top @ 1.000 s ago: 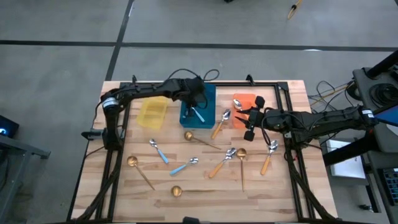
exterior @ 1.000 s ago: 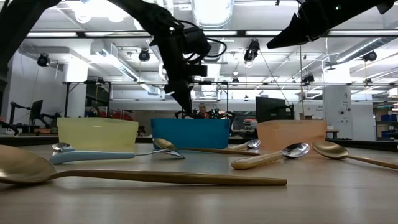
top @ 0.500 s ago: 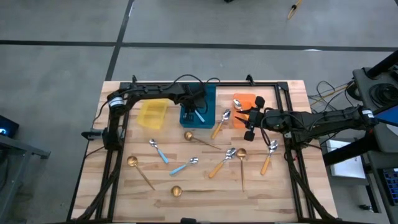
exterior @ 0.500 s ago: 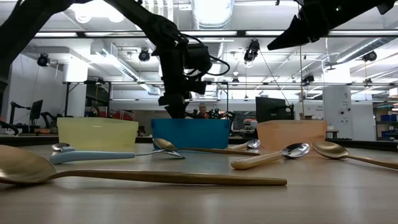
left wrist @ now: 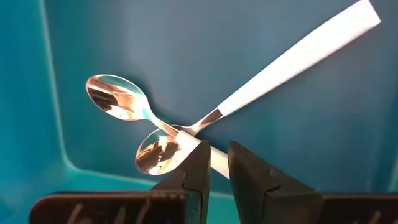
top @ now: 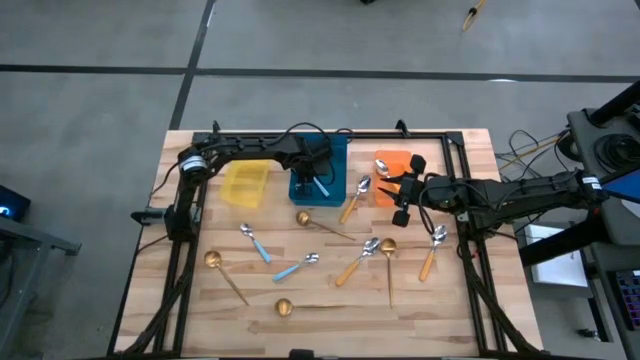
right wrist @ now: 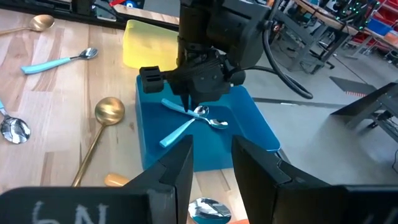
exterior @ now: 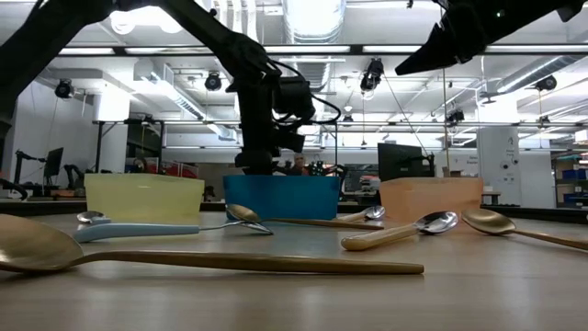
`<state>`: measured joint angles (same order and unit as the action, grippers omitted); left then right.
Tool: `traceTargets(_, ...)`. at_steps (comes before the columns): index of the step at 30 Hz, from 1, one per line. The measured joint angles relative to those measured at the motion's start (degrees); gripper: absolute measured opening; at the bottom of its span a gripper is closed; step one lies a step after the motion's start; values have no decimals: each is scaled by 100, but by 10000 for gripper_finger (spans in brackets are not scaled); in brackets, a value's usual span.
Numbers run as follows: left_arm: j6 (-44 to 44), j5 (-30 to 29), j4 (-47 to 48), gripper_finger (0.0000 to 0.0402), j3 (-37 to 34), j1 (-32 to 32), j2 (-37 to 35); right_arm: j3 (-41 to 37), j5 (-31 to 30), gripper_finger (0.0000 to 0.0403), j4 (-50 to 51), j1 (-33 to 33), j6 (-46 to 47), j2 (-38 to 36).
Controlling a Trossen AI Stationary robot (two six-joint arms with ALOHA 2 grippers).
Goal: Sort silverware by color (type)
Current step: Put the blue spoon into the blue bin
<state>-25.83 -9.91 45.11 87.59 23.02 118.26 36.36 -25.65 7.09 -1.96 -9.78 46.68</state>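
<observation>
Two blue-handled spoons [left wrist: 186,127] crossed in the bin (others scattered).
</observation>
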Motion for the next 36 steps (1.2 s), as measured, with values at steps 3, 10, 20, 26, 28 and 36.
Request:
traceTargets(3,-1,0,-5,38,0,7,0,0,0,100,-2,2,15,0)
traceTargets(10,151,164,-32,38,-4,25,-388,-2,-607,98,-13,90,778,9)
traceTargets(20,-779,640,-622,38,-39,343,-769,529,-542,17,16,209,1004,701)
traceTargets(26,-269,696,-1015,38,-38,605,-769,922,-544,9,381,549,993,1137)
traceTargets(28,207,688,-1024,38,-37,644,-769,985,-543,9,661,720,1165,1163)
traceTargets(36,519,1015,-906,38,-37,645,-766,944,-545,9,1098,1320,1131,1119)
